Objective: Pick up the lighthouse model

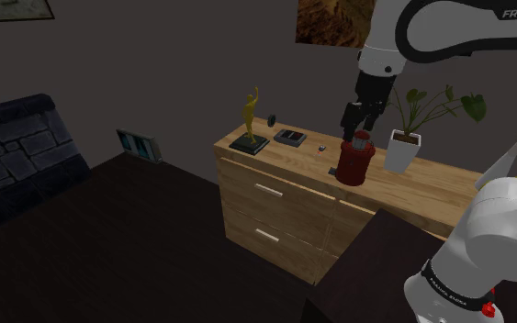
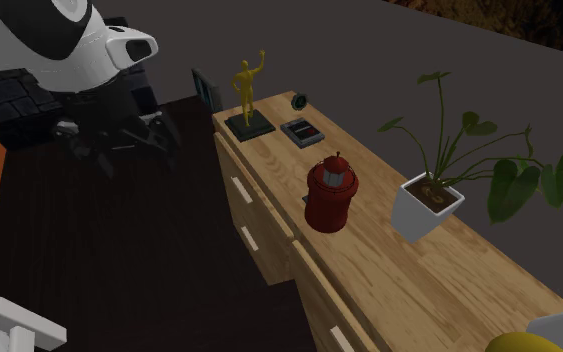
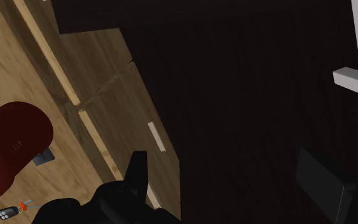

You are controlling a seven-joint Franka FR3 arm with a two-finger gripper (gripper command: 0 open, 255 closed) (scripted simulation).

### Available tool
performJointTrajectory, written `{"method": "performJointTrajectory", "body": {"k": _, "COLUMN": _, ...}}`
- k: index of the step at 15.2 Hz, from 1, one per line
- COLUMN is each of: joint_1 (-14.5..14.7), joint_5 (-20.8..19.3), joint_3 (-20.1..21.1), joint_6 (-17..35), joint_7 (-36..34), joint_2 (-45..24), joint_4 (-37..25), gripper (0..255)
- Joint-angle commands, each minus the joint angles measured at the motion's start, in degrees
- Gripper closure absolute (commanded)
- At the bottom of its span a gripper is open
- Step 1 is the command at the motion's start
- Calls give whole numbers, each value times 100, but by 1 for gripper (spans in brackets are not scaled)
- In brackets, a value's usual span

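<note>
- We see a dim room with a dark wooden floor [image 1: 128,239], dark walls and a dark stone-block structure [image 1: 17,151] at the shoulder view's left.
- A pale wooden dresser [image 1: 275,197] with drawers stands against the wall and carries everything else.
- The white arm's black gripper [image 1: 361,119] hangs over the floor in front of the dresser. Its jaws stand apart and hold nothing. In the wrist view one finger [image 3: 136,175] shows over the drawer fronts.
- A leafy plant in a white pot [image 2: 427,205] stands near the back edge.
- The red lighthouse model [image 1: 355,161] stands upright near the front edge, about midway along. It is just under the gripper in the shoulder view, and off to one side of the finger in the wrist view.
- A golden statuette [image 2: 248,88] on a black base stands at the far end corner.
- A flat black device [image 2: 301,130] lies just beside the statuette.
- A small framed picture [image 1: 139,144] leans on the floor past that end.
- A tiny key fob [image 3: 7,212] lies near the lighthouse.
</note>
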State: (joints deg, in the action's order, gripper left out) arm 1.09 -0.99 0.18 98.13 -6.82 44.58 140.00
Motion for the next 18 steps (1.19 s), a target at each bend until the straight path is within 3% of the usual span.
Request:
{"method": "performJointTrajectory", "body": {"k": 1, "joint_1": 0, "joint_5": 0, "joint_3": 0, "joint_6": 0, "joint_7": 0, "joint_2": 0, "joint_4": 0, "gripper": 0}}
{"method": "performJointTrajectory", "body": {"k": 9, "joint_1": -225, "joint_5": -562, "joint_3": -1106, "joint_6": -227, "joint_7": 1574, "joint_2": -1219, "joint_4": -685, "gripper": 0}}
{"method": "performJointTrajectory", "body": {"k": 18, "joint_1": -395, "joint_5": -864, "joint_3": -2097, "joint_6": -445, "joint_7": 3338, "joint_2": -3130, "joint_4": -2001, "gripper": 0}}
